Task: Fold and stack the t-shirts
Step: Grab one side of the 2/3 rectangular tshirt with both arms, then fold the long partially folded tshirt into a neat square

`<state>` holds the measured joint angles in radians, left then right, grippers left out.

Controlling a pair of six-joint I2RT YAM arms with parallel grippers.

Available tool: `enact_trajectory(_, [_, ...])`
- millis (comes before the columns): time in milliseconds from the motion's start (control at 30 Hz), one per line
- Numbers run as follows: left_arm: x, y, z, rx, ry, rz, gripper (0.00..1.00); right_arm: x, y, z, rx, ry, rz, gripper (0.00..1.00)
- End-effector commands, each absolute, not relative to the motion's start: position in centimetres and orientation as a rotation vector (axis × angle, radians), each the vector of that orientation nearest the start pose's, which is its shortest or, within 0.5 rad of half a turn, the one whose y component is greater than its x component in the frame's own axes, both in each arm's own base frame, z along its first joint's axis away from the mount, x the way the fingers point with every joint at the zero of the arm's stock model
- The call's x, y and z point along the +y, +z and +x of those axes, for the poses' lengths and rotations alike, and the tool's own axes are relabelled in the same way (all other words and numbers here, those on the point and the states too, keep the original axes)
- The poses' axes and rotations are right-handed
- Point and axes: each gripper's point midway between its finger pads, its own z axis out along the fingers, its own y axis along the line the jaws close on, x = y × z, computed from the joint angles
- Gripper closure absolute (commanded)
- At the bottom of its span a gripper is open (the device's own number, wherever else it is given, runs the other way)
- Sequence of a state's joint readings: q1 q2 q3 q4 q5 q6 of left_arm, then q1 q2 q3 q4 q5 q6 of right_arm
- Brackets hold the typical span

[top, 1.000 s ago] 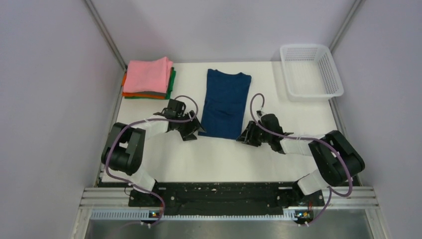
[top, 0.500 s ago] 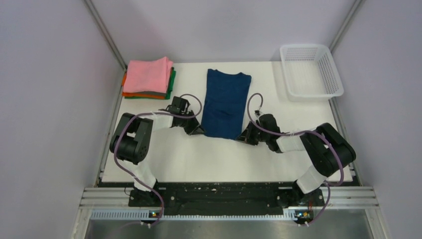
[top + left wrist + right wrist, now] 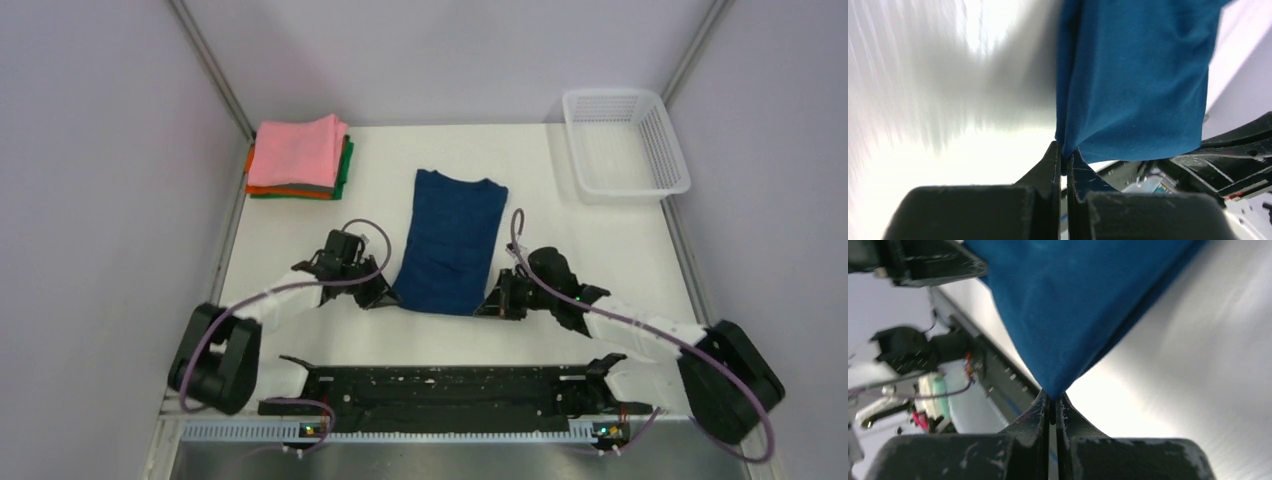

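Note:
A dark navy blue t-shirt [image 3: 450, 238] lies lengthwise on the white table, collar at the far end, sides folded in. My left gripper [image 3: 385, 298] is shut on its near left hem corner, and the left wrist view shows that blue cloth [image 3: 1133, 85] pinched between the fingertips [image 3: 1055, 155]. My right gripper [image 3: 488, 305] is shut on the near right hem corner, the cloth [image 3: 1073, 305] drawn to a point at the jaws. A stack of folded t-shirts [image 3: 298, 155], pink on top with orange, grey and green edges below, sits at the far left.
A white mesh basket [image 3: 625, 145] stands at the far right corner. Grey walls close in both sides. The black base rail [image 3: 450, 385] runs along the table's near edge, close behind both grippers.
Both grippers closed on the shirt's near corners and pulled toward the near edge. The navy shirt slid nearer with them, away from the back wall.

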<state>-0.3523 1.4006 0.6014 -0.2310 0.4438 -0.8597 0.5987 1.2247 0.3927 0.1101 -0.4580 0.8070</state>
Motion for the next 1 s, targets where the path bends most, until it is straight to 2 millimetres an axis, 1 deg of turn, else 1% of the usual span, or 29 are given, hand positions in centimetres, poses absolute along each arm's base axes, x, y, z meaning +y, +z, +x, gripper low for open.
enact_trajectory(0, [-19.1, 8.5, 19.8, 2.638, -1.007, -0.488, 1.0, 25.1, 10.8, 12.5, 2.499, 1.392, -0.131, 1.0])
enact_trajectory(33, [-19.1, 9.7, 19.4, 2.612, -1.017, -0.471, 1.0, 25.0, 11.6, 12.1, 2.486, 1.416, -0.138, 1.0])
enact_trajectory(100, [-19.2, 12.7, 18.7, 2.527, -1.071, -0.419, 1.0, 24.9, 14.3, 11.8, 2.397, 1.459, -0.156, 1.0])
enact_trajectory(200, [-18.9, 15.8, 18.7, 2.431, -1.089, -0.404, 1.0, 24.9, 17.4, 11.7, 2.309, 1.494, -0.195, 1.0])
enact_trajectory(233, [-18.9, 16.8, 18.9, 2.403, -1.094, -0.396, 1.0, 25.0, 18.1, 11.7, 2.291, 1.501, -0.213, 1.0])
enact_trajectory(333, [-18.8, 19.3, 19.9, 2.34, -1.081, -0.37, 1.0, 25.2, 19.1, 12.3, 2.267, 1.501, -0.242, 1.0])
enact_trajectory(467, [-18.8, 21.4, 22.8, 2.248, -1.036, -0.371, 1.0, 24.6, 20.2, 14.9, 2.216, 1.474, -0.199, 1.0])
enact_trajectory(533, [-18.9, 22.5, 24.4, 2.23, -1.004, -0.363, 1.0, 24.1, 20.3, 16.1, 2.205, 1.481, -0.176, 1.0])
enact_trajectory(667, [-19.3, 22.6, 27.7, 2.253, -0.932, -0.357, 1.0, 23.1, 19.6, 18.6, 2.215, 1.496, -0.109, 1.0])
enact_trajectory(700, [-19.4, 22.4, 28.6, 2.263, -0.92, -0.358, 1.0, 22.9, 19.5, 19.2, 2.214, 1.499, -0.096, 1.0])
enact_trajectory(867, [-19.9, 20.5, 33.0, 2.319, -0.875, -0.377, 1.0, 22.1, 18.3, 22.5, 2.231, 1.464, -0.021, 1.0])
enact_trajectory(967, [-20.3, 19.1, 35.7, 2.35, -0.853, -0.382, 1.0, 21.2, 17.5, 25.1, 2.224, 1.438, 0.048, 1.0])
